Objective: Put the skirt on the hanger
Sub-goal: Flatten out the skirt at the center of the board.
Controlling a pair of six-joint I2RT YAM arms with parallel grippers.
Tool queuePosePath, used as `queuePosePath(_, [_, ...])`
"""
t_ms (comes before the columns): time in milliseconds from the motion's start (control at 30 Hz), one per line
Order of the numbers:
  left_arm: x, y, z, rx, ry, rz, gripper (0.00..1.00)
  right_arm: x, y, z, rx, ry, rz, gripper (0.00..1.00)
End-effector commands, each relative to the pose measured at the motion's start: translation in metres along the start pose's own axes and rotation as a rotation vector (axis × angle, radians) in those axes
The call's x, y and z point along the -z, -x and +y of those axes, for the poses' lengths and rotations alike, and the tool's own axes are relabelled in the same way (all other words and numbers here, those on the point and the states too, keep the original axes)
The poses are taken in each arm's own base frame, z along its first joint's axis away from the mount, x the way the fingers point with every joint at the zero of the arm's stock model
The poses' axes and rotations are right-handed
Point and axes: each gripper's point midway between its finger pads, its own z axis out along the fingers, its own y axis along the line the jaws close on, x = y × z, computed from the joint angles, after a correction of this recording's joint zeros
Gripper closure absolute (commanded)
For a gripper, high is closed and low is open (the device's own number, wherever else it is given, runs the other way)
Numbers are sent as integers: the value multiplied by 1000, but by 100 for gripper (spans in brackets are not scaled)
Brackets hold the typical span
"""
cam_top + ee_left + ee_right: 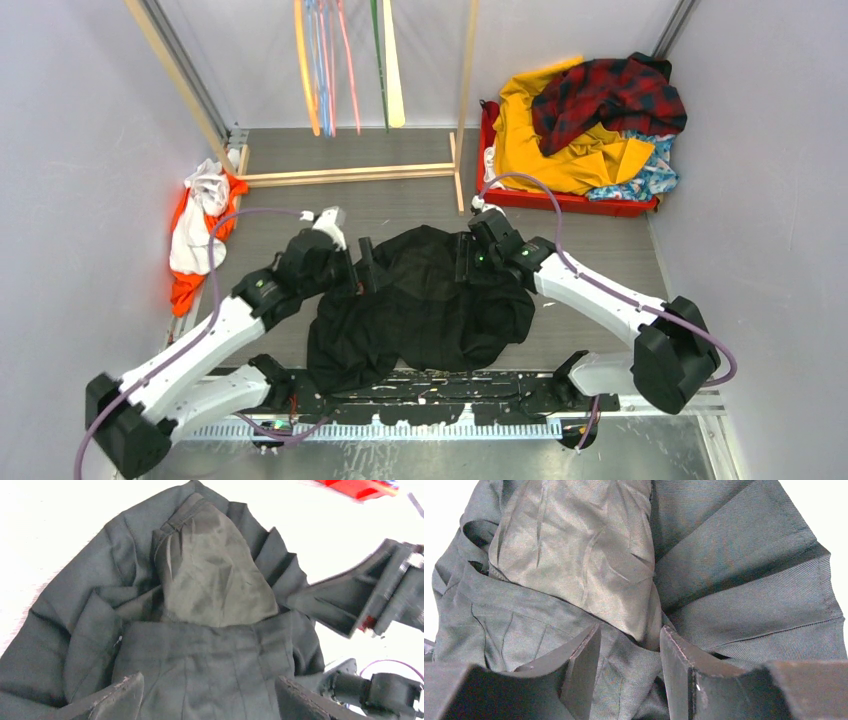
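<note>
two arms (200, 350) reach inward over the black garment (420, 300); left gripper (207, 680) spread wide, right gripper (630, 630) half-open astride a fold.

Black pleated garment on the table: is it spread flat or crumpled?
Crumpled: the black pleated garment lies bunched, its olive lining turned out.

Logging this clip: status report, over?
Left gripper open, right gripper half-open over black pleated garment. Blue floral fabric skirt in red plastic bin, partly under yellow garment. Black pleated garment in the way.
</note>
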Motion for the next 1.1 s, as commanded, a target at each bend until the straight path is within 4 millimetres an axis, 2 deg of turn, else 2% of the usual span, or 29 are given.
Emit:
queuePosePath(0, [-29, -5, 4, 52, 127, 140, 1, 9, 13, 8, 12, 41, -59, 48])
queuePosePath(133, [-51, -16, 18, 94, 294, 289, 2, 14, 8, 3, 10, 36, -59, 49])
queuePosePath(267, [-59, -23, 28, 130, 366, 346, 7, 18, 2, -1, 9, 45, -66, 49])
queuePosePath(433, [-58, -12, 40, 135, 446, 322, 13, 21, -5, -5, 2, 64, -70, 49])
queuePosePath(533, [-56, -10, 53, 152, 496, 333, 25, 21, -9, -7, 0, 72, -70, 49])
queuePosePath(667, [-57, -10, 72, 177, 575, 349, 23, 22, -11, -4, 5, 96, -69, 49])
queuePosePath(833, [-68, -13, 75, 175, 606, 393, 20, 22, -14, -4, 11, 113, -67, 49])
queuePosePath(1067, [-76, -13, 75, 176, 607, 409, 20, 23, -18, -5, 18, 126, -68, 49])
